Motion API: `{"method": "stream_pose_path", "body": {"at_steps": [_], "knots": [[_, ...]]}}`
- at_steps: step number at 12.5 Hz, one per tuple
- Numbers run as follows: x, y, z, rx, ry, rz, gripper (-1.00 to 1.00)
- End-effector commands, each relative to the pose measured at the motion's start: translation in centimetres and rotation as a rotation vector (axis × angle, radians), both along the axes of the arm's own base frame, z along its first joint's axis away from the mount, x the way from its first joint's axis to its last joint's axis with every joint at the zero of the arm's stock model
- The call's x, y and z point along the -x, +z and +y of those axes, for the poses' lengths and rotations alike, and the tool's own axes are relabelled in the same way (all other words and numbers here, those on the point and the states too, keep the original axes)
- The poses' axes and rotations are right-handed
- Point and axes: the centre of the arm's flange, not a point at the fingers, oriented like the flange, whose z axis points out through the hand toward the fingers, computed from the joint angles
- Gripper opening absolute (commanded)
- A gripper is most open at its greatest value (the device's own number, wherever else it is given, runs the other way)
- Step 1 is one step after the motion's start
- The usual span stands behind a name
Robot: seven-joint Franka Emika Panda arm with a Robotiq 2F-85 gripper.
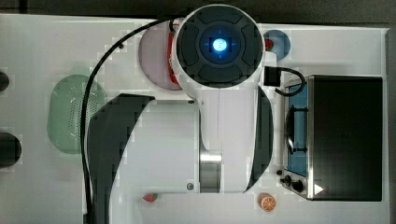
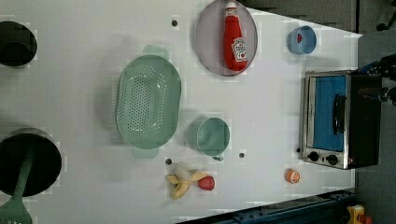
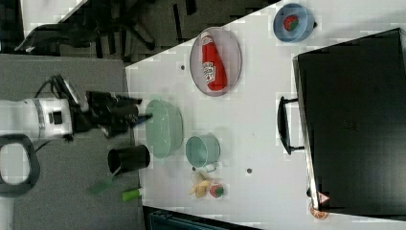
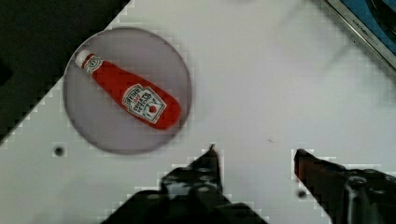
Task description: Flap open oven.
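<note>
Gripper (image 4: 254,156) hangs above the white bench (image 4: 261,84), jaws parted fairly wide, nothing held. Oven (image 2: 338,119) sits ahead of the gripper and well apart from it, door shut; only its framed glass corner (image 4: 369,23) reaches the wrist view. Ketchup bottle (image 4: 128,95) on its round plate (image 4: 88,126) lies below and off to one side, not involved. Step in hand, as I read it: the approach. Keep the jaws apart, travel over bare bench to the dark bar handle (image 2: 338,113), straddle or hook the bar mid-length, then pull outward and down along the door's arc. Pulling off-centre risks slipping.
</note>
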Motion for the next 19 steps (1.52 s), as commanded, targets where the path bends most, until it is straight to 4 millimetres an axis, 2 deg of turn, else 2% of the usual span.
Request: {"method": "stream_pose_path", "body": {"at_steps": [1, 3, 5, 6, 12, 13, 15, 17, 19], "knots": [[12.2, 8.5, -2.6, -0.031, 0.003, -0.011, 0.58], [12.2, 8.5, -2.6, -0.031, 0.003, -0.011, 0.99], [12.2, 8.5, -2.6, -0.031, 0.003, -0.011, 1.00], [12.2, 8.5, -2.6, -0.031, 0.003, -0.011, 0.90], [12.2, 8.1, -2.8, -0.032, -0.001, -0.002, -0.55], [12.2, 7.7, -3.0, -0.033, -0.004, 0.006, -0.65], [12.3, 6.3, -3.4, -0.033, 0.030, 0.035, -0.65], [12.4, 4.5, -4.4, -0.029, 0.178, 0.069, -0.65], [12.3, 2.9, -6.3, -0.006, 0.327, 0.073, -0.65]]}}
